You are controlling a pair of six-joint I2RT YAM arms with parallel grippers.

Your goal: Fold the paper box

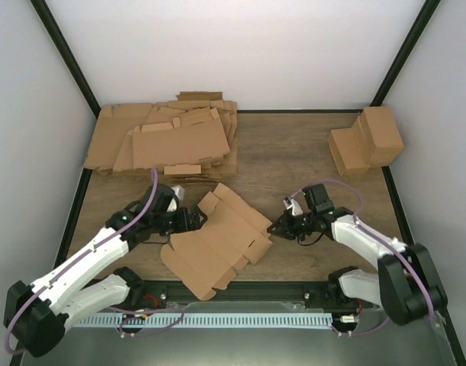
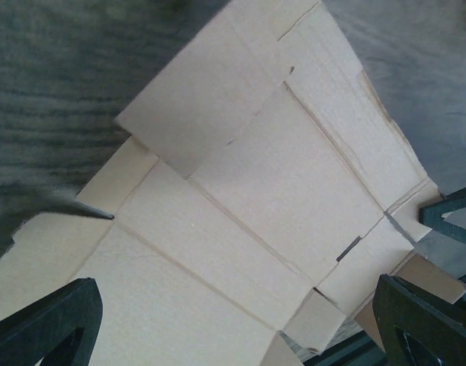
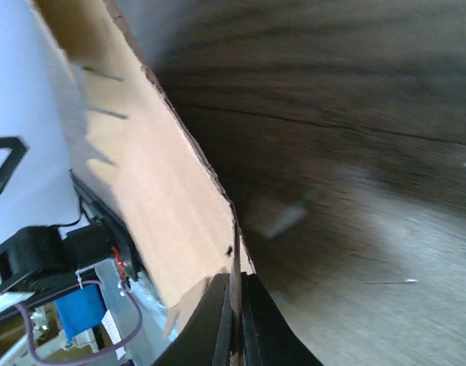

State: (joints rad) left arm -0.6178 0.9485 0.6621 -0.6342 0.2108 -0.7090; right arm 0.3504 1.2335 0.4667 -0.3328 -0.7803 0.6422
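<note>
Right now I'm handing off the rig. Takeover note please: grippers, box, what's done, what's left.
Left gripper: open, over the box's left part, holding nothing.
Right gripper: shut on the box's right edge.
Box: mid-table between the arms, opened out and mostly flat, creases and flaps showing.
Heap of sheets at rear left, finished boxes at rear right; neither is near a gripper.
Done: grip on the right edge.
Left: apparently all the folding, since no walls stand and no flaps are tucked yet.

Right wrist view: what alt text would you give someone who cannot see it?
The right gripper is pinched shut on the thin edge of a plain brown die-cut cardboard paper box, which runs toward the upper left. A dark wood-grain table fills the right side, partly blurred.
</note>
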